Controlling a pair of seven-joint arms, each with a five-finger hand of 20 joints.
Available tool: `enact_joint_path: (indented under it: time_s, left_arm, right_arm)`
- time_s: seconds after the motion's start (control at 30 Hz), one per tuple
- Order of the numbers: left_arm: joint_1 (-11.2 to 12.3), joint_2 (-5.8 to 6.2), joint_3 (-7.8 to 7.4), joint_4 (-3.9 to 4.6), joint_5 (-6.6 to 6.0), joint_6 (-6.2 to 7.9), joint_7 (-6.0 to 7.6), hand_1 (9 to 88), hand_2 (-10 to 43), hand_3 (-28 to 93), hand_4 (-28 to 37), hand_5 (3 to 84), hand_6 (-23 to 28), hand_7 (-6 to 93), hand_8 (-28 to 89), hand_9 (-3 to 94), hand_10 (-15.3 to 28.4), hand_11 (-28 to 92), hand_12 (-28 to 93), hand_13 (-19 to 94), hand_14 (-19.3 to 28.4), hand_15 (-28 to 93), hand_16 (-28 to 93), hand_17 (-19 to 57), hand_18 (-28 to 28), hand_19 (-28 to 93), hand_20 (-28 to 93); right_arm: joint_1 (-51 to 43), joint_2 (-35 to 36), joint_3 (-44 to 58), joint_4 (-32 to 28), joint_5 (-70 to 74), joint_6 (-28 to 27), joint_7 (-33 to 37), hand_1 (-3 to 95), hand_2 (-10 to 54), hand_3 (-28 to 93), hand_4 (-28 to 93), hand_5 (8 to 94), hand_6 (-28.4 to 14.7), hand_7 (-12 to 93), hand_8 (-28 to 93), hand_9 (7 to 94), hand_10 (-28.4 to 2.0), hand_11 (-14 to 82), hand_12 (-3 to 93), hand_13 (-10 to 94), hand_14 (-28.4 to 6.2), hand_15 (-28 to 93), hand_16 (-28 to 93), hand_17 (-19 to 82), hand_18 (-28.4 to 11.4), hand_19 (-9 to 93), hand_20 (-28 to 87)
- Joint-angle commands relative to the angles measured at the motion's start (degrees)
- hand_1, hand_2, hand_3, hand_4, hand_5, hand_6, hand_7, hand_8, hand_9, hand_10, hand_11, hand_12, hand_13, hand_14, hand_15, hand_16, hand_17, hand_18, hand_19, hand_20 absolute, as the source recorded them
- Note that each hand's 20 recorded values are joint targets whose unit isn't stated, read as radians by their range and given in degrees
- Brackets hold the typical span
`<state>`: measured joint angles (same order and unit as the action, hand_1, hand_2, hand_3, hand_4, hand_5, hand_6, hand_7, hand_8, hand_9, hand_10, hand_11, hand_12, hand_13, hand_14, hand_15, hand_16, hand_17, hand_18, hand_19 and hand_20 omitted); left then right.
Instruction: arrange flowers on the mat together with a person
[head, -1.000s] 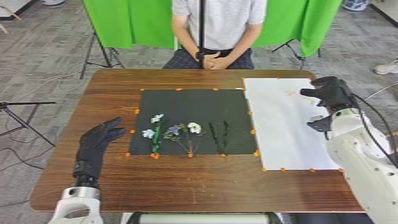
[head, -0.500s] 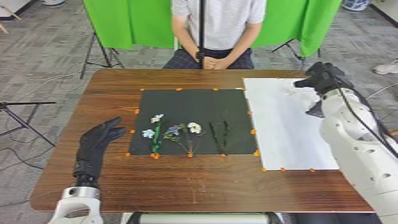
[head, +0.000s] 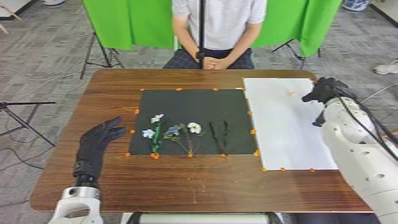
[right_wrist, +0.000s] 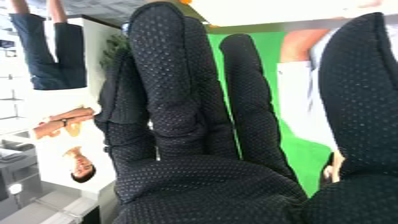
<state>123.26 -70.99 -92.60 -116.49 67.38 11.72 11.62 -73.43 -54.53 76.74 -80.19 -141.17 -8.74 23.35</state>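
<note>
At the near left of the worktop (head: 191, 185), the left hand (head: 91, 145) hovers beside the black mat (head: 182, 105), fingers loosely straight, holding nothing. The flowers lie on the mat's nearer half. The green stem (head: 155, 144) at its left looks the sturdiest part: light, somewhat springy, best pinched mid-length between thumb and fingertip. Beside it, the thin stems (head: 188, 144) would likely bend or roll under a gloved touch, so a soft pinch low down suits them. The two dark sprigs (head: 219, 137) to the right seem slim and hard to lift off black.

Farther up, the blue flower (head: 173, 129) and white flower (head: 194, 128) look soft and easily crushed; better not gripped there. Beyond, by the white sheet's (head: 289, 125) far right corner, the right hand (head: 330, 90) is partly open and closing, empty.
</note>
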Motion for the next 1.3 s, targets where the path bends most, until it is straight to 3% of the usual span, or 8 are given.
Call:
enact_joint_path:
  time_s: [0.03, 0.3, 0.5, 0.6, 0.87, 1.0, 1.3]
  left_arm:
    - [0.09, -0.14, 0.28, 0.18, 0.19, 0.0, -0.58, 23.1, 8.0, 65, -28.1, 49.6, 3.6, 15.2, -7, 51.7, 15.7, 23, 14, 40, 18.3, 22, -2, 9.1, 11.3, 10, 17]
    - [-0.03, -0.11, 0.29, 0.25, 0.25, -0.31, -0.84, 23.1, 8.0, 66, -27.8, 49.6, 3.6, 15.2, -7, 51.6, 15.6, 23, 14, 40, 18.3, 22, -2, 9.1, 11.3, 10, 17]
    - [0.14, 0.01, 0.13, 0.16, 0.24, -0.29, -0.91, 23.4, 7.8, 66, -27.6, 49.7, 3.6, 15.3, -7, 51.7, 15.5, 23, 14, 40, 18.2, 22, -2, 9.1, 11.3, 10, 17]
    - [0.25, -0.03, 0.1, 0.13, 0.24, -0.32, -0.9, 23.5, 7.9, 65, -27.6, 49.7, 3.7, 15.2, -7, 51.6, 15.5, 23, 14, 40, 18.2, 22, -2, 9.1, 11.3, 10, 17]
    - [0.34, 0.41, -0.07, 0.11, 0.25, -0.58, -1.12, 23.6, 7.8, 65, -27.4, 49.7, 3.7, 15.2, -7, 51.6, 15.6, 23, 14, 40, 18.3, 22, -2, 9.1, 11.3, 10, 17]
    - [0.09, 0.5, -0.07, 0.21, 0.27, -0.67, -1.39, 23.6, 7.8, 66, -27.3, 49.7, 3.6, 15.3, -7, 51.6, 15.6, 23, 14, 40, 18.3, 22, -2, 9.1, 11.3, 10, 17]
    - [-0.29, 0.41, 0.04, 0.37, 0.27, -0.7, -1.24, 23.7, 7.8, 65, -27.2, 49.7, 3.6, 15.3, -7, 51.7, 15.6, 23, 14, 40, 18.3, 22, -2, 9.1, 11.3, 10, 17]
  right_arm:
    - [0.01, -1.02, -0.57, 2.59, -1.82, 1.23, -0.26, 38.5, -9.5, 65, -21, 58.8, 2.1, 17, -11, 66.7, -16.2, 23.4, 25.2, 76, -9.8, 52, 25, 41, -21.8, 80, 44]
    - [0.6, -1.8, -2.53, 6.37, -0.89, 7.09, -0.23, 47.9, -9.5, 68, -25, 63.3, 4.2, 19, -12, 73.7, -13.1, 21.6, 23.6, 83, -5.3, 51, 26, 47, -18.5, 85, 42]
    - [0.27, -1.32, -4.47, 7.66, 0.51, 16.32, 0.13, 60.9, -9.5, 54, -23, 73.0, 3.9, 21, 0, 85.6, -9.6, 7.3, 38.2, 88, -2.7, 50, 29, 52, -16.4, 89, 38]
    - [0.38, -0.81, -4.94, 6.86, 1.18, 18.66, 0.39, 62.6, -9.5, 55, -23, 78.8, 3.8, 23, 2, 89.4, -8.4, 7.4, 39.3, 91, -1.9, 50, 29, 55, -16.0, 91, 37]
    - [-1.29, 1.83, -3.51, -6.64, 5.51, 20.75, 1.65, 63.1, -9.5, 56, -22, 81.7, 3.1, 22, 4, 91.3, -8.0, 7.4, 40.3, 92, -1.6, 50, 30, 56, -15.4, 92, 35]
    - [-2.07, 1.35, -4.63, -14.08, 7.68, 18.79, -0.07, 63.2, -9.5, 56, -22, 82.0, 2.9, 21, 4, 91.7, -8.1, 7.5, 40.7, 92, -1.6, 49, 30, 56, -15.3, 92, 35]
    - [-1.27, -0.76, -13.47, -21.34, 11.19, 14.19, -5.18, 63.2, -9.5, 56, -22, 81.7, 2.9, 21, 5, 91.4, -8.5, 7.4, 41.3, 91, -1.2, 49, 31, 56, -14.8, 92, 34]
